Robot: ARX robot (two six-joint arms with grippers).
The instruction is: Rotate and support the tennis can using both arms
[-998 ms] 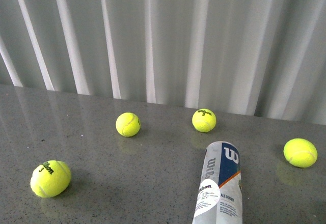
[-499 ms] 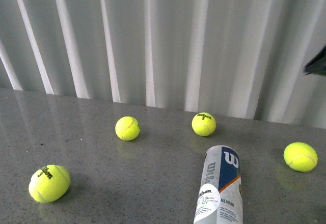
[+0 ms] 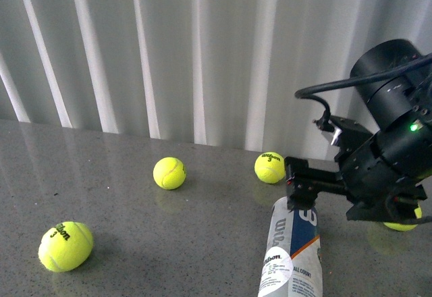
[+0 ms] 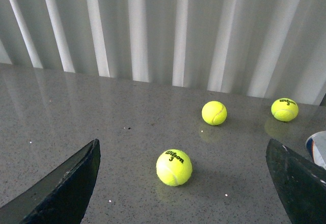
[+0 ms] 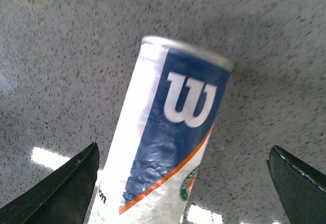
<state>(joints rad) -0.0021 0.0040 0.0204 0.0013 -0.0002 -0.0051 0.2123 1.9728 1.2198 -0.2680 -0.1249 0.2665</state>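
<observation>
The tennis can (image 3: 290,256) lies on its side on the grey table, its metal-rimmed end pointing away from me and its near end cut off by the picture's edge. My right gripper (image 3: 302,185) hangs open just above the can's far end. In the right wrist view the can (image 5: 173,147) lies between the two spread fingers (image 5: 66,191) without touching either. My left gripper (image 4: 183,188) is open, with a tennis ball (image 4: 174,167) some way ahead of it. A sliver of the can (image 4: 318,147) shows at that view's edge. The left arm is out of the front view.
Loose yellow tennis balls lie on the table (image 3: 135,243): one at near left (image 3: 65,246), one mid-table (image 3: 169,173), one just beyond the can (image 3: 269,167), and one partly hidden behind the right arm (image 3: 403,226). A white pleated curtain (image 3: 202,54) closes off the far edge.
My right arm has come into the front view from the right and dropped down over the can's far end. The can and balls lie where they were.
</observation>
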